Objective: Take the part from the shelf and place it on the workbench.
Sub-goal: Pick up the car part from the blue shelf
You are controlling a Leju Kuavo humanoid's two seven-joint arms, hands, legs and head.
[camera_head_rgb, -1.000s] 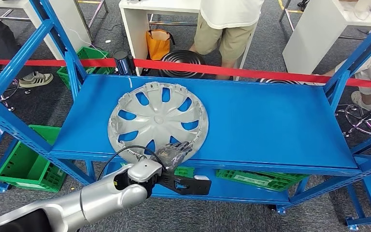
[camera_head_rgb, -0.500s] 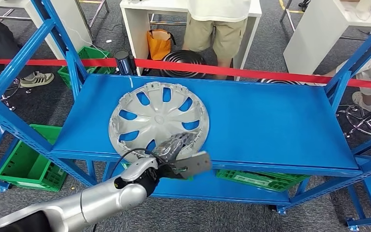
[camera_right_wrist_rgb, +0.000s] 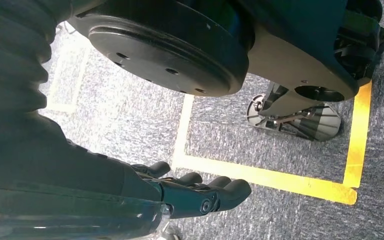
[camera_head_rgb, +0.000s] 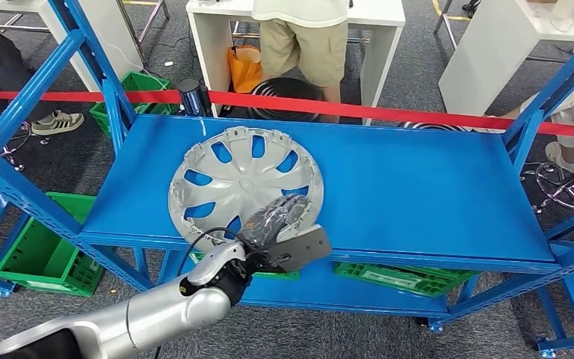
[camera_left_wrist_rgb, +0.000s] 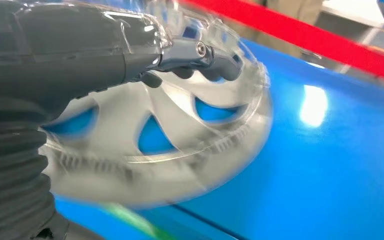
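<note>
Left hand [camera_head_rgb: 280, 217] over hubcap [camera_head_rgb: 243, 183] near rim on shelf [camera_head_rgb: 433, 194], fingers spread; nothing held. Right hand [camera_right_wrist_rgb: 195, 192] hangs, fingers loosely apart.

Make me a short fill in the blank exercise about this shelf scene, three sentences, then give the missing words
1. The silver hubcap lies on the ____ shelf.
2. The robot's ____ hand reaches over the hubcap's near edge.
3. A ____ tape stretches across behind the shelf.

Missing words: blue; left; red
</note>
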